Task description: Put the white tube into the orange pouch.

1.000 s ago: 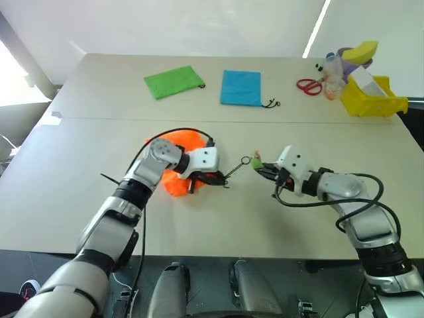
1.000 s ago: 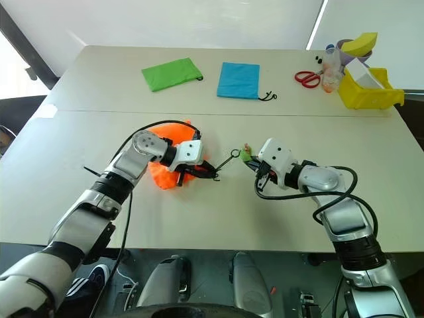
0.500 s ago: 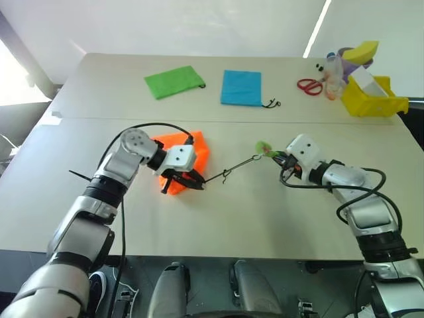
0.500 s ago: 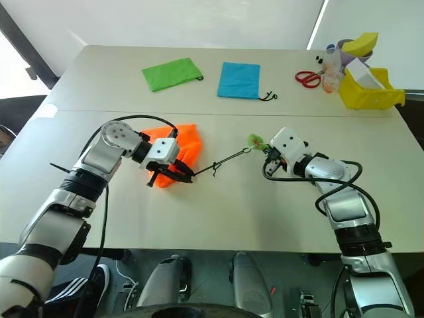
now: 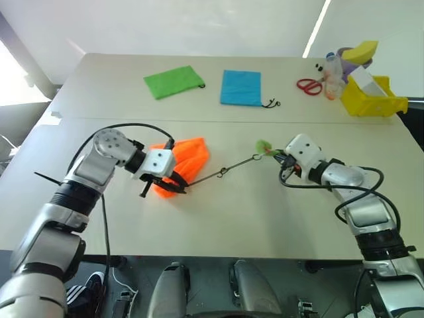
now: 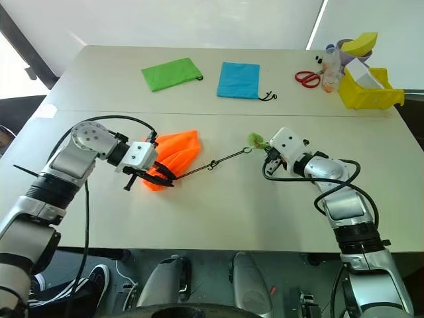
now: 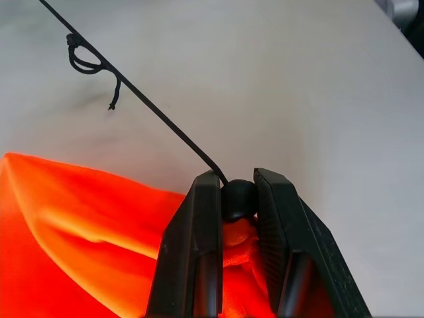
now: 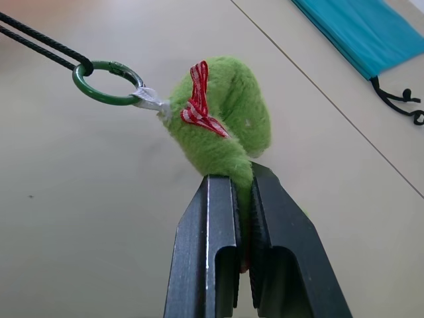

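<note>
My left tool (image 7: 237,199) is clamped on the orange pouch's (image 5: 183,161) black cord stopper (image 7: 238,199); my right tool (image 8: 242,192) pinches its fuzzy green tab (image 8: 225,119), cord (image 5: 222,173) taut above the bench (image 5: 265,212).

Orange pouch (image 7: 86,232): woven cloth, slight sheen. Cord (image 7: 159,116): braided, matt black. Tab (image 8: 225,126): fuzzy green plush. Ring (image 8: 106,83): glossy metal. Table (image 5: 265,212): smooth, matt.

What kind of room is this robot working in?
Probably a workshop or test room. There is a big plain table with fabric pouches laid out, like the green pouch, plus red scissors and a yellow bin of supplies.
</note>
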